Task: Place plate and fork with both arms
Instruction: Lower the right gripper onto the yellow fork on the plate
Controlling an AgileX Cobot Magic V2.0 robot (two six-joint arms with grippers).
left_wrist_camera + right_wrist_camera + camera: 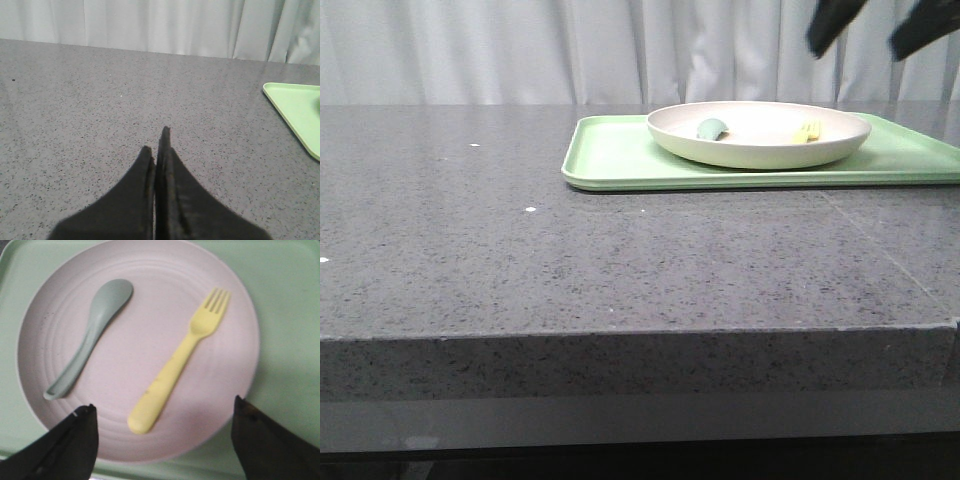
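The cream plate point(760, 140) stands on the light green tray point(610, 155) at the back right of the table. In it lie the pale yellow fork point(809, 130) and a grey-green spoon point(712, 128). In the right wrist view the fork point(180, 360) lies on the plate point(140, 350), tines pointing away from the fingers, with the spoon point(90, 335) beside it. My right gripper point(162, 407) is open and empty, high above the plate; its fingers point(835, 22) show at the top right of the front view. My left gripper point(156, 140) is shut and empty over bare table.
The grey speckled table point(570, 260) stretches left of the tray, with its front edge near the camera. A corner of the tray point(295, 107) shows in the left wrist view. White curtains hang behind the table.
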